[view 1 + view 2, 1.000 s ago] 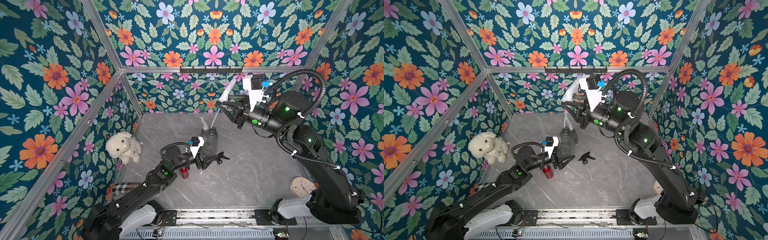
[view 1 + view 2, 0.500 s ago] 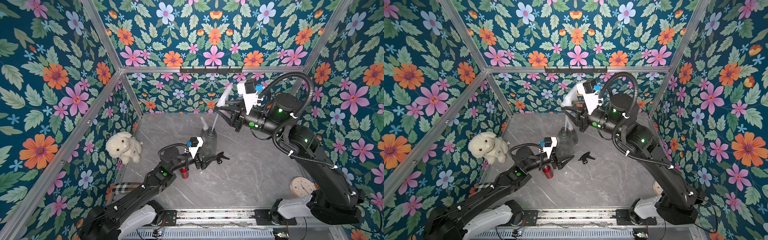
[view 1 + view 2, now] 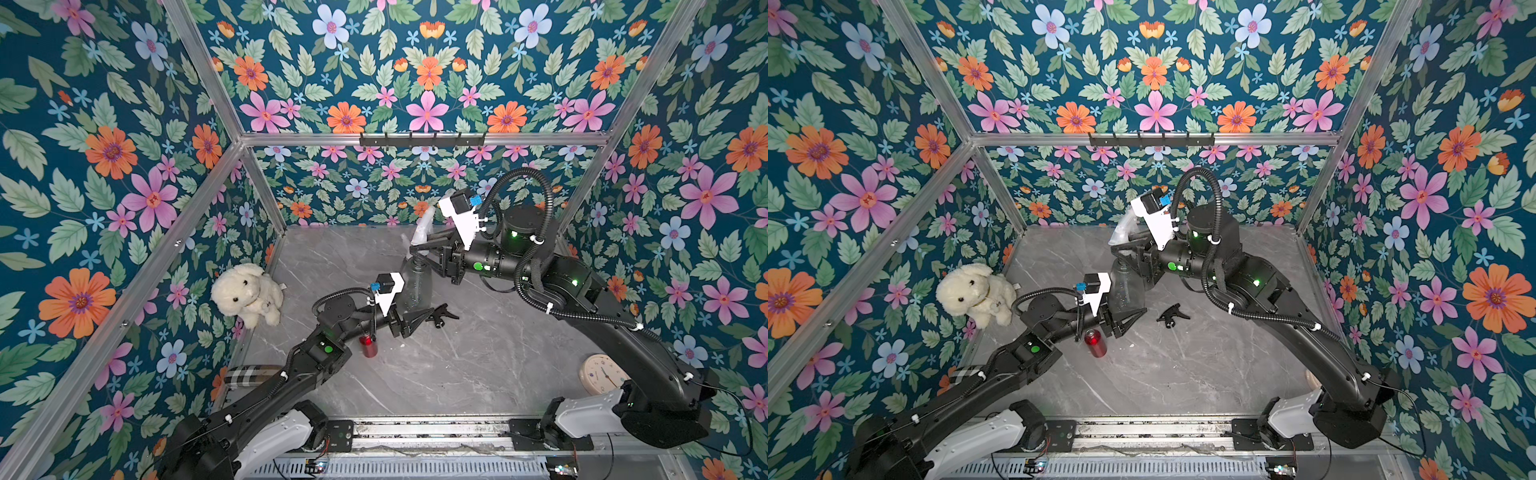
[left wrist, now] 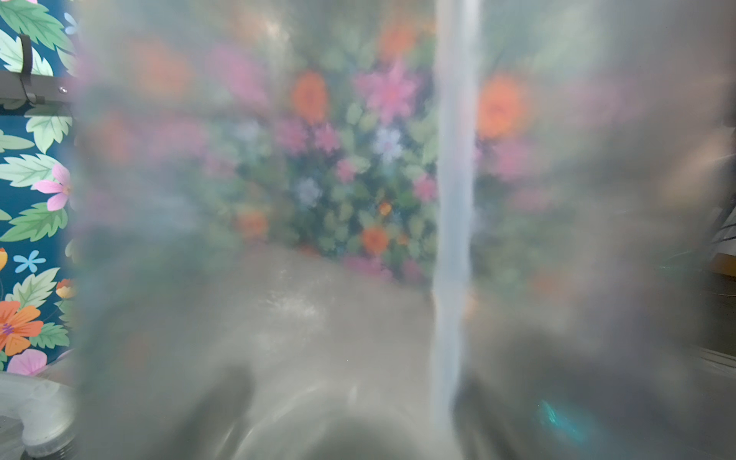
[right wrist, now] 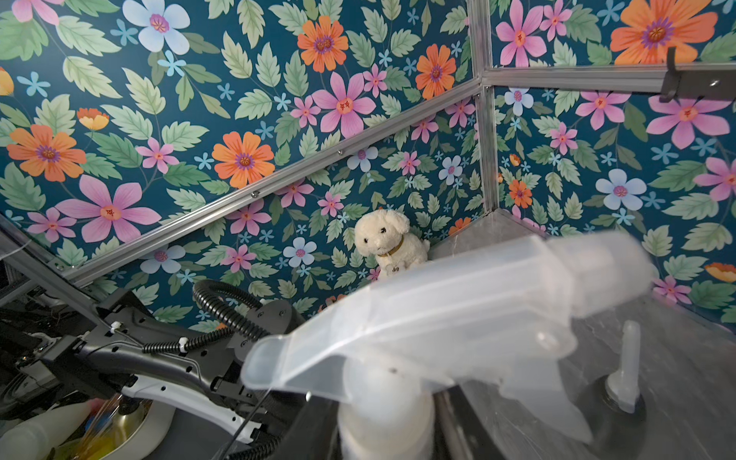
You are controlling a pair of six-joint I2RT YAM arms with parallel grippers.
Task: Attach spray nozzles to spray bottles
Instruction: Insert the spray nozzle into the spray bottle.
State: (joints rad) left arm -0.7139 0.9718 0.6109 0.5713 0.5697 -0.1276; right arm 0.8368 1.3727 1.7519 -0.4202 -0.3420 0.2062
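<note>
Right tool point(image 3: 417, 248) lowered, gripping whitish nozzle point(image 3: 422, 226) atop grey bottle point(image 3: 417, 284), left tool point(image 3: 417, 322) holding it

Probably a lab test booth, floral-papered walls point(image 3: 104, 166), aluminium frame point(image 3: 291, 139), marble-look tabletop point(image 3: 457, 374)

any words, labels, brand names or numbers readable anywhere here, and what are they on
No text reads clearly anywhere.
clock face: dark marks round the dial, too small to read.
plush dog collar tag: tiny dark print, too small to read.
grey spray bottle, red bottle, white nozzle, black nozzle: no label visible.
</note>
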